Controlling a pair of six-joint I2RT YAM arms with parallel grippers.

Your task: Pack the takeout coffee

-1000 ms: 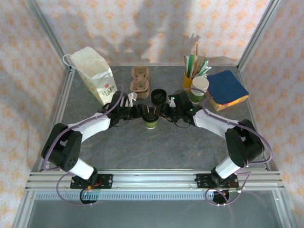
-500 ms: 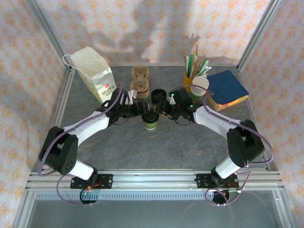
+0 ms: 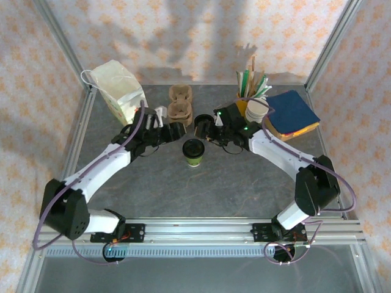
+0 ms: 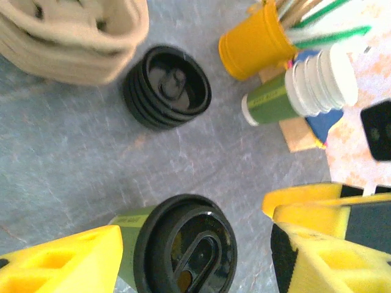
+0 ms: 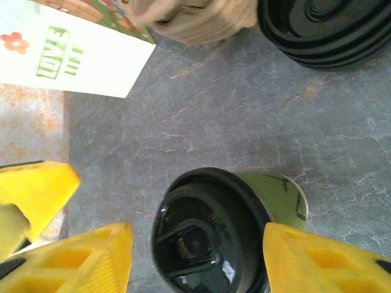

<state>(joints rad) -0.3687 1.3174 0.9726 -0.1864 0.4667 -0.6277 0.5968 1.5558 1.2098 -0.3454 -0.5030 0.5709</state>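
The takeout coffee, a green-bottomed paper cup with a black lid, stands upright in the middle of the table. My left gripper hovers just behind it to the left, and my right gripper just behind it to the right. In the left wrist view the lidded cup lies below the open left gripper, with table showing between the lid and the right finger. In the right wrist view the cup sits below the open right gripper, with a gap on the left side only.
A stack of black lids sits right behind the cup, between the two grippers. Pulp cup carriers and a paper bag are at the back left. A yellow cup of sticks, lidless stacked cups and blue napkins are at the back right.
Both grippers have opened wider and drawn back from the cup's sides towards the far end of the table. The lidded cup stays where it was, standing free.
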